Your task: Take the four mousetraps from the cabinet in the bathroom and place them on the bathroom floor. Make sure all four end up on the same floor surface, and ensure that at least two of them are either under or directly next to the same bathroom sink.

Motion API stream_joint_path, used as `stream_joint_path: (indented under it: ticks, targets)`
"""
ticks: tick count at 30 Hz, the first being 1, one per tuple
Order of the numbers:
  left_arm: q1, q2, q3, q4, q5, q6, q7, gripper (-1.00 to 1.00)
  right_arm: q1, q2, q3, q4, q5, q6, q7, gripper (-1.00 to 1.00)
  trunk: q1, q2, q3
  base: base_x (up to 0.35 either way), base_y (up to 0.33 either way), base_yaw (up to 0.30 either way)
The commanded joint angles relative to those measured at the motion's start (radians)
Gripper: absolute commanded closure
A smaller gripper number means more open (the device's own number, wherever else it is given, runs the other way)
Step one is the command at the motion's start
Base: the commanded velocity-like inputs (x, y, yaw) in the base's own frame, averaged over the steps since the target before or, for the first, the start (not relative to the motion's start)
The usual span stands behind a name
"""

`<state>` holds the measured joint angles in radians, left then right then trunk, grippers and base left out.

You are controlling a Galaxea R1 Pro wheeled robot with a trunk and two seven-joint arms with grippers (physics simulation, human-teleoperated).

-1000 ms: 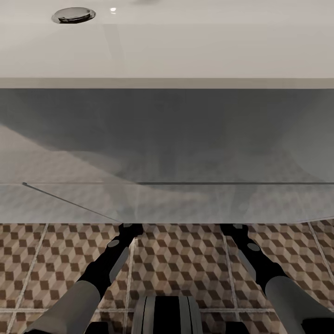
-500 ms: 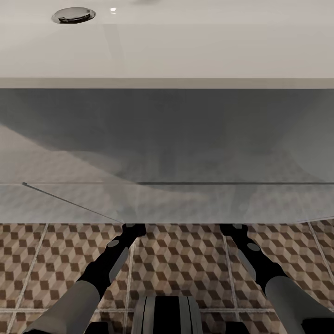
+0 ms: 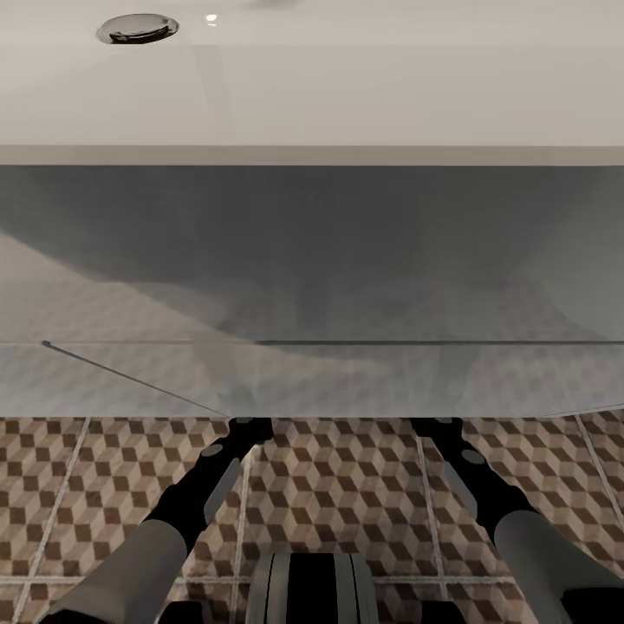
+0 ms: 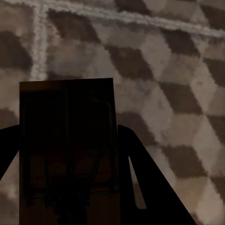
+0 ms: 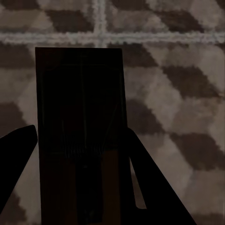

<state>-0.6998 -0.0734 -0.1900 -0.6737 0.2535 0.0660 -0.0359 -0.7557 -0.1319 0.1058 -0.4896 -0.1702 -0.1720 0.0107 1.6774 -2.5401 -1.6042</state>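
Observation:
Two mousetraps show, one in each gripper. In the left wrist view a dark brown mousetrap sits between the fingers of my left gripper, which is shut on it, just above the cube-patterned bathroom floor. My right gripper is shut on another mousetrap over the same tiles. In the head view both forearms, left and right, reach under the front of the white bathroom sink, which hides the grippers there.
The sink's chrome drain is at the far left of the basin. The grey shadowed vanity front hangs over the tiles. My base stands on the floor between the arms.
The left wrist has edged slightly to the right under the sink's edge. The right arm and the view have held still.

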Motion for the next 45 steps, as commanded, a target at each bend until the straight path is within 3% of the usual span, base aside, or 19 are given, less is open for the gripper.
stream_joint_path:
  ticks: [1,40,45]
  targets:
    - [0.0,0.0,0.0,0.0,-0.003,0.001,0.003,1.0,0.0,0.0,0.0,0.0,0.0,0.0,0.0,1.0,0.0,0.0,0.0,0.0,0.0,0.0]
    - [-0.001,0.004,0.004,0.006,-0.003,0.004,0.022,1.0,-0.002,0.007,0.004,0.031,-0.005,0.0,-0.012,1.0,0.0,0.0,0.0,0.0,0.0,0.0]
    - [-0.001,0.004,0.004,0.006,-0.003,0.009,0.022,1.0,-0.002,0.008,0.02,0.038,-0.007,0.001,-0.013,1.0,0.0,0.0,0.0,0.0,0.0,0.0]
